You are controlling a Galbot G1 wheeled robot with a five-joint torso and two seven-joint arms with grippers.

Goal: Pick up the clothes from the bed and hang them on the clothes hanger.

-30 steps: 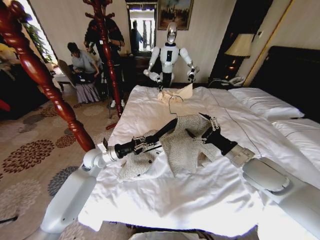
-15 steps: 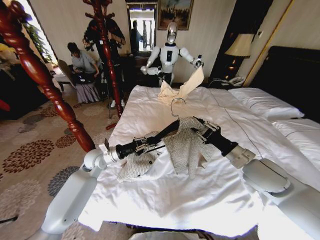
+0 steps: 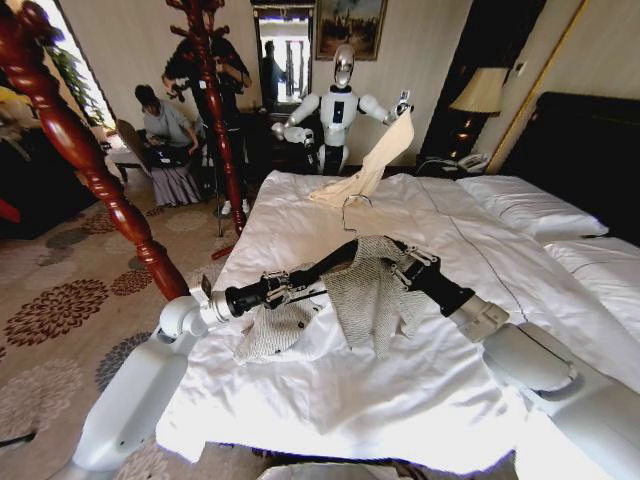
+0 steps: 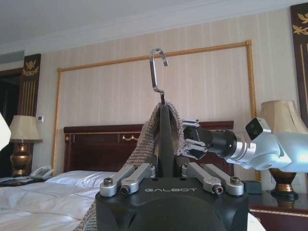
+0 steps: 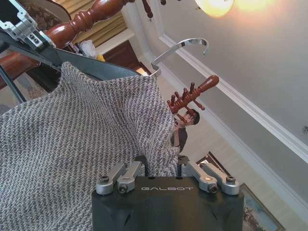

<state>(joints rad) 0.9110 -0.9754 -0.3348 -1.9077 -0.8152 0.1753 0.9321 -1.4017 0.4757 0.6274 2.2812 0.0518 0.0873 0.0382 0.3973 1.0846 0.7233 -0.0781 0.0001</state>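
Note:
The grey speckled clothes [image 3: 372, 292] hang half-raised over the white bed [image 3: 420, 400], draped on the black clothes hanger [image 3: 335, 255]; one sleeve [image 3: 272, 332] still lies on the duvet. My left gripper [image 3: 305, 278] is shut on the hanger's arm, whose metal hook [image 4: 156, 67] stands upright above the left gripper [image 4: 166, 168]. My right gripper [image 3: 398, 262] is at the hanger's other shoulder. In the right wrist view the right gripper [image 5: 161, 166] is shut on the knit fabric [image 5: 72, 130] just below the hanger [image 5: 103, 69].
A carved red-brown post [image 3: 95, 185] stands close at the bed's left, and a wooden coat stand [image 3: 212, 110] stands farther back. Another robot [image 3: 340, 110] at the bed's far end holds up a cream garment [image 3: 375, 165]. White pillows [image 3: 525, 205] lie before the dark headboard [image 3: 585, 150].
My right gripper has closed on the jacket's shoulder. The far robot has raised the cream garment higher.

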